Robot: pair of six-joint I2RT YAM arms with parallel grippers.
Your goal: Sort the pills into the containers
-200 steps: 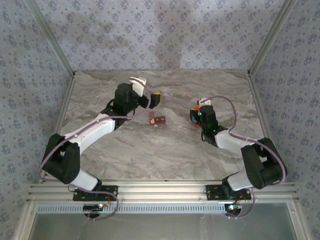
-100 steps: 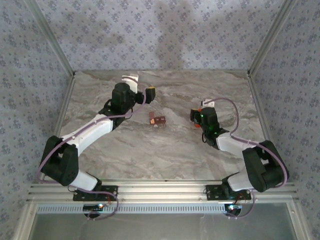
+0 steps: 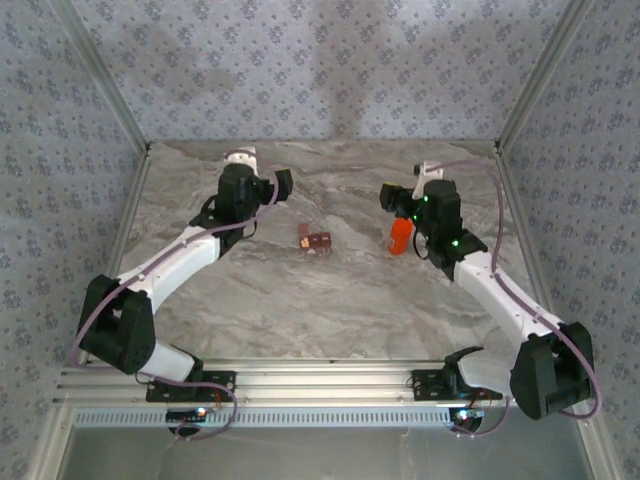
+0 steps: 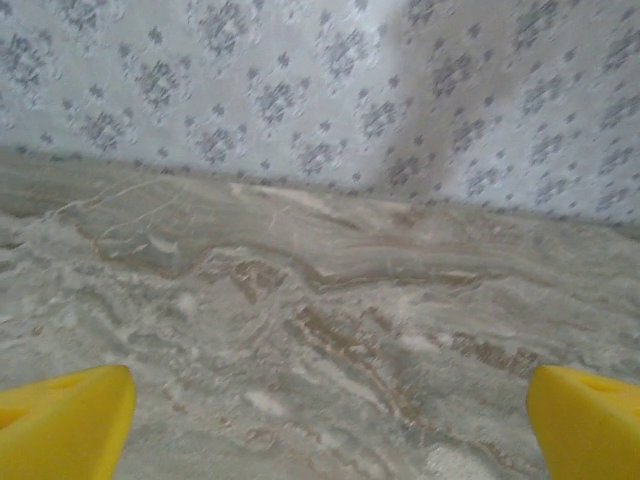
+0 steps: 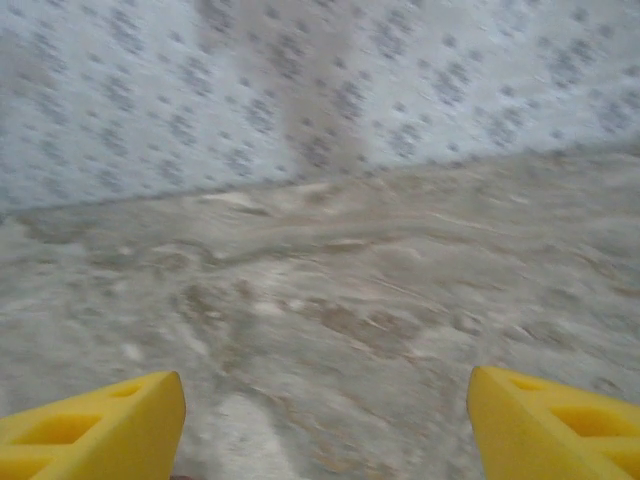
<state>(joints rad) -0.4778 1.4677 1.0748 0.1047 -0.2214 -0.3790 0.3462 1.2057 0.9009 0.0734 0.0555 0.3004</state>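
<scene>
1. Small dark reddish-brown rect. strip of joined sq. compartments [image 3: 317, 241]: lies flat on marble tabletop [image 3: 300, 300], approx. mid-table, long side running left-right.
2. Left end looks paler, orange-ish; contents too small to tell.

Mid-table on the grey marble-patterned tabletop [image 3: 300, 310] sits the small dark reddish-brown strip of joined square containers [image 3: 315, 241], with the bright orange cylindrical bottle [image 3: 400, 236] off to its right, apart from it. The left gripper [image 3: 283, 184] hangs behind and left of the strip, and the right gripper [image 3: 389, 197] is just behind the bottle.
</scene>
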